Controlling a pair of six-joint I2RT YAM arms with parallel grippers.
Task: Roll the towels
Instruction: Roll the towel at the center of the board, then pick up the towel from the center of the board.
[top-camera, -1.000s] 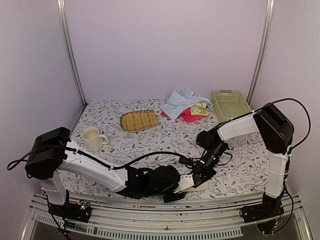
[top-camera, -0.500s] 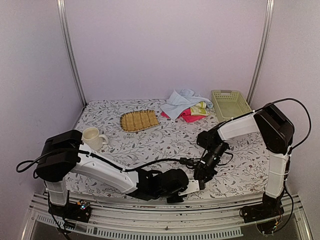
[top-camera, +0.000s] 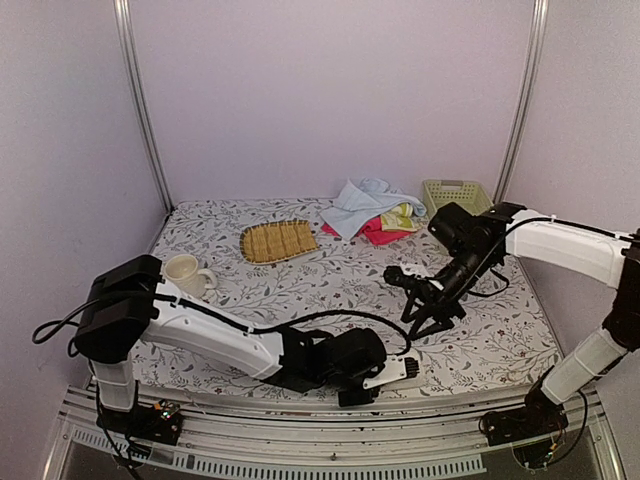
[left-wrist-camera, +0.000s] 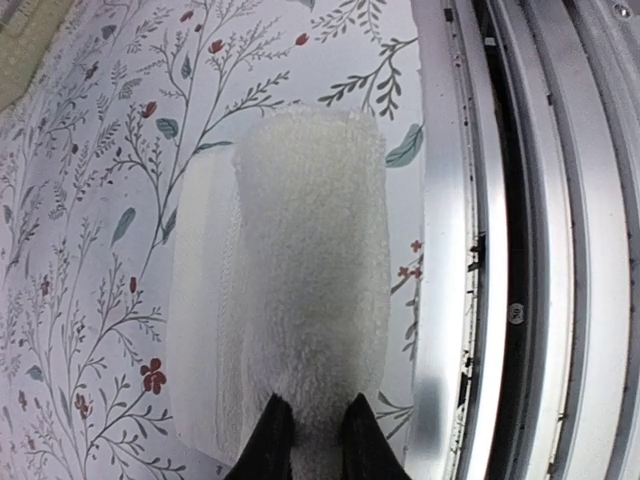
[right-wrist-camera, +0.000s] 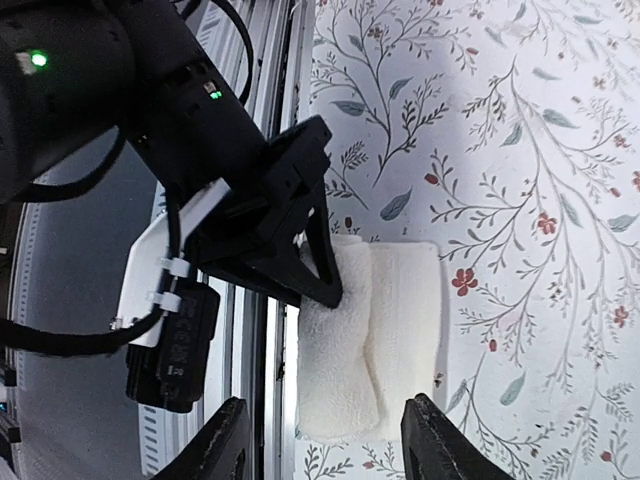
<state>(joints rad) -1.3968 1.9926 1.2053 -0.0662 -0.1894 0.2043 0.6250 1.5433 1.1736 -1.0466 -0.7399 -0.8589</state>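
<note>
Left gripper (left-wrist-camera: 315, 408): jaws nearly together, pinching one end of the cream-white towel (left-wrist-camera: 310, 270). Both fingertips (left-wrist-camera: 272, 425) press into the pile from either side. The right wrist view confirms this grip, showing the dark fingers clamped on the roll's end from the table-edge side.

Cream-white towel: rolled into a short, thick cylinder, with a flat unrolled strip lying beside it on the patterned table (left-wrist-camera: 90, 250). It lies at the near edge, just beside the metal rail (left-wrist-camera: 520, 250).

Right gripper (top-camera: 430, 312): jaws spread wide, holding nothing and touching nothing. It hangs above the table, right of centre, apart from the roll. Its wrist view looks down on the roll between the parted fingers (right-wrist-camera: 228, 440).

Remaining towels: light blue towel (top-camera: 355, 200), pink towel (top-camera: 375, 233) and yellow-green towel (top-camera: 401, 215) lie heaped together at the far side, between the woven mat (top-camera: 278, 240) and the green basket (top-camera: 460, 206).
</note>
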